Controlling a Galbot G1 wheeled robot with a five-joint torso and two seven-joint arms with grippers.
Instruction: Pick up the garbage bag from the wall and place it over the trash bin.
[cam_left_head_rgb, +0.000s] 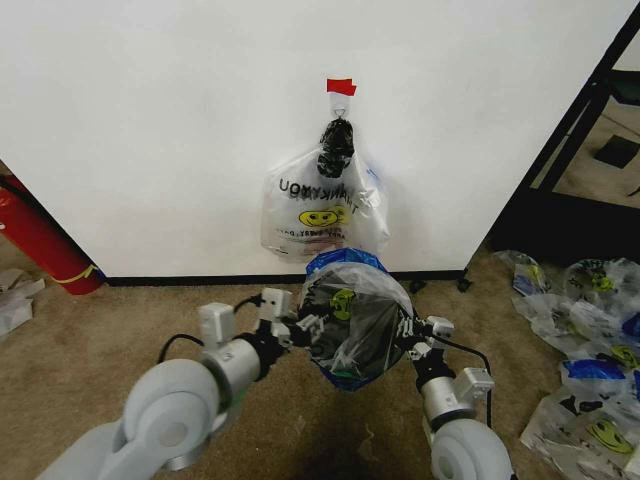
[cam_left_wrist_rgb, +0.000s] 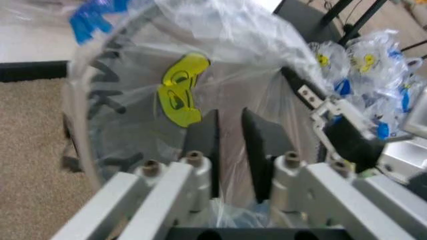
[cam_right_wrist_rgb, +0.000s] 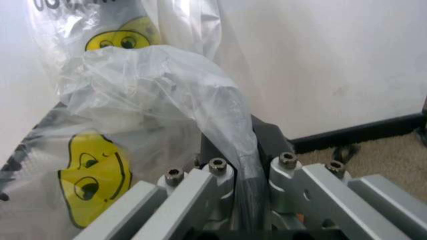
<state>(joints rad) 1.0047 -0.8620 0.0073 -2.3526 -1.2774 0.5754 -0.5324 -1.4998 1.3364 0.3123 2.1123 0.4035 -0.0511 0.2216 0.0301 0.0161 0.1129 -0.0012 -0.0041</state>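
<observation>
Now the garbage bag (cam_left_head_rgb: 352, 315) is being spread over the trash bin (cam_left_head_rgb: 350, 375), just in front of the wall (cam_left_head_rgb: 150, 130), gripped at its side by the right gripper (cam_left_head_rgb: 408, 333), jaws clamped on film, while the left gripper, jaws slightly apart, holds nothing; pulling the rim down evenly is judged next.

Floor's just tan carpet (cam_left_head_rgb: 120, 330) with a heap of smiley bags (cam_left_head_rgb: 585, 350) dumped on the right and a red cylinder (cam_left_head_rgb: 40, 240) leaning at the left wall.
</observation>
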